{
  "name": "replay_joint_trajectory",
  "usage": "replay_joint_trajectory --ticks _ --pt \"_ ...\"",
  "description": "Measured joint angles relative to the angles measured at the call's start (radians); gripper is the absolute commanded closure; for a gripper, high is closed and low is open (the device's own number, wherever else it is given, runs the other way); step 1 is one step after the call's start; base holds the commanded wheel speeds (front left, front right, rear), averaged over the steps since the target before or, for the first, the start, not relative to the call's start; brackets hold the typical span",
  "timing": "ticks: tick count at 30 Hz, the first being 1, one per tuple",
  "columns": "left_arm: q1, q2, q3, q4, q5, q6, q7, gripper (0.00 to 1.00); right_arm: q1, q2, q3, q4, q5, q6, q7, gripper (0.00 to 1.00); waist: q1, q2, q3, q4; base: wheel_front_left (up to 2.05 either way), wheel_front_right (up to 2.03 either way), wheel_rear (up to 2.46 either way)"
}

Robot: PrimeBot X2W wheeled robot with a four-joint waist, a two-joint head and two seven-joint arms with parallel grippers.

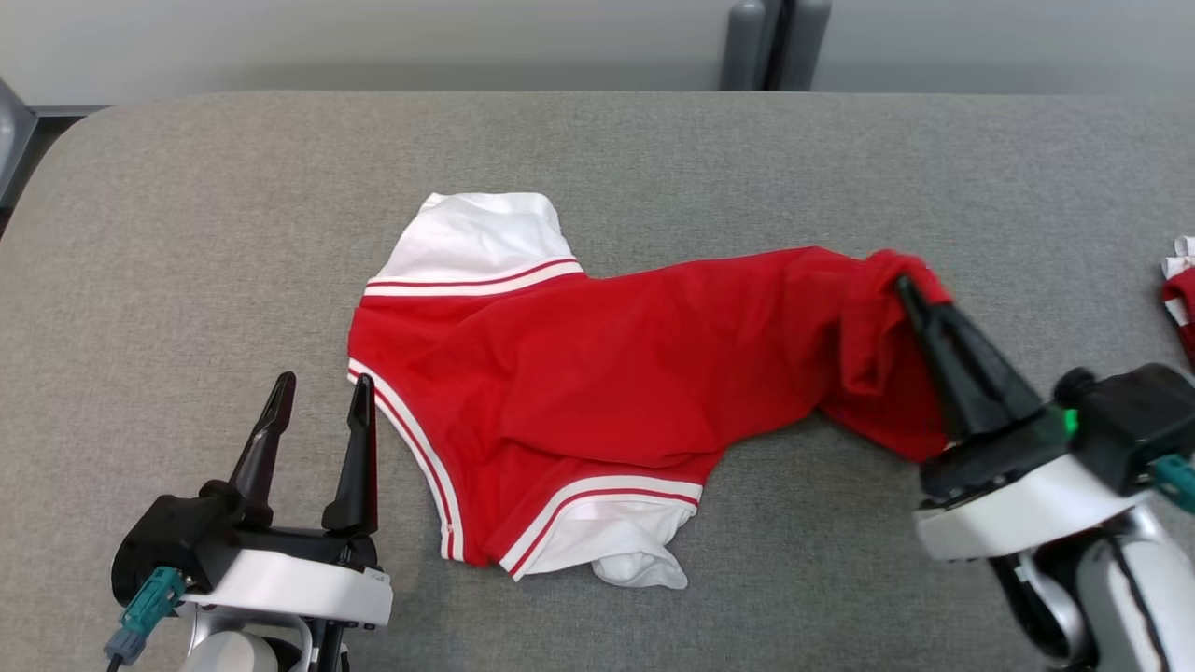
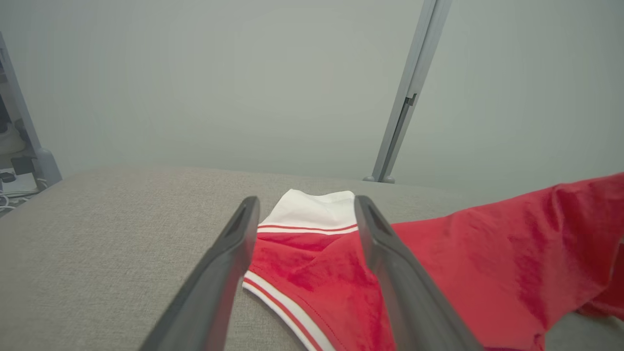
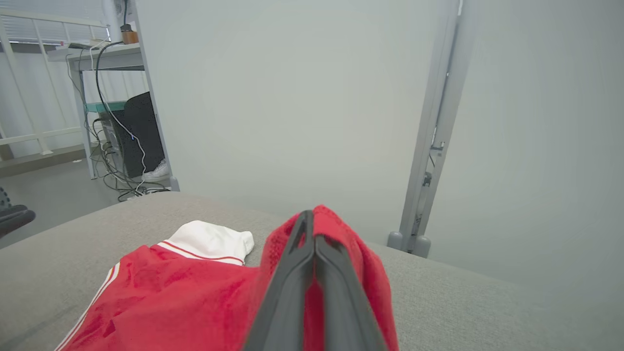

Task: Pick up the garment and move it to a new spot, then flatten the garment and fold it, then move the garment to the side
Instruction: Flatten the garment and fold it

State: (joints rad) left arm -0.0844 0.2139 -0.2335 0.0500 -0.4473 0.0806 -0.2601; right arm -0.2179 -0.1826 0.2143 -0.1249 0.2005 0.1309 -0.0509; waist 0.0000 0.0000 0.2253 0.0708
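A red garment [image 1: 607, 364] with white sleeves and red-and-white striped trim lies spread on the grey padded table [image 1: 187, 233]. My right gripper [image 1: 907, 286] is shut on the garment's right end, lifting a bunched fold of red cloth off the surface; in the right wrist view the red cloth [image 3: 360, 263] drapes over the closed right gripper [image 3: 310, 222]. My left gripper [image 1: 322, 390] stands open just left of the garment's striped hem, holding nothing. In the left wrist view the left gripper [image 2: 304, 207] frames the white sleeve [image 2: 312, 209] and red cloth beyond it.
Another red and white piece of cloth [image 1: 1181, 289] lies at the table's far right edge. A grey post [image 1: 770, 42] stands behind the table's back edge. Bare grey surface stretches to the left and at the back.
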Motion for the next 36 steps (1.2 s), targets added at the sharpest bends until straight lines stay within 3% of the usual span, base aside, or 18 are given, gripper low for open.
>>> replay_joint_trajectory --ticks 6,12,21,31,32,34,36 --pt "0.000 0.008 0.001 -0.011 0.002 0.005 0.000 0.00 0.041 0.032 -0.176 -0.007 0.013 0.000 0.003 1.00 0.0000 0.0000 0.016 -0.015 0.00 0.00 0.00" --pt "-0.006 0.021 0.001 -0.029 0.005 0.008 0.005 0.00 0.018 0.040 -0.263 0.119 0.060 0.000 -0.011 1.00 0.0000 0.0000 0.057 -0.023 0.00 0.00 0.00" --pt "-0.070 0.029 -0.006 -0.050 0.015 0.000 0.012 0.00 -0.187 -0.004 -0.244 0.345 0.114 0.000 -0.056 1.00 0.0000 0.0000 0.156 -0.022 0.00 0.00 0.00" --pt "-0.114 0.016 -0.016 -0.025 0.018 -0.015 0.004 0.00 -0.420 -0.044 -0.147 0.671 0.184 0.000 -0.129 1.00 0.0000 0.0000 0.236 0.005 0.00 0.00 0.00" --pt "-0.117 0.015 -0.016 -0.021 0.019 -0.017 0.004 0.00 -0.428 -0.045 -0.140 0.691 0.189 0.000 -0.139 0.62 0.0000 0.0000 0.235 0.005 0.00 0.00 0.00" --pt "-0.125 0.011 -0.016 -0.016 0.025 -0.018 0.004 0.00 -0.432 -0.047 -0.121 0.717 0.200 0.000 -0.158 0.01 0.0000 0.0000 0.228 0.003 0.00 0.00 0.00" --pt "-0.125 0.007 -0.014 -0.010 0.025 -0.019 0.003 0.00 -0.428 -0.048 -0.109 0.733 0.208 0.000 -0.175 0.00 0.0000 0.0000 0.218 0.000 0.00 0.00 0.00"
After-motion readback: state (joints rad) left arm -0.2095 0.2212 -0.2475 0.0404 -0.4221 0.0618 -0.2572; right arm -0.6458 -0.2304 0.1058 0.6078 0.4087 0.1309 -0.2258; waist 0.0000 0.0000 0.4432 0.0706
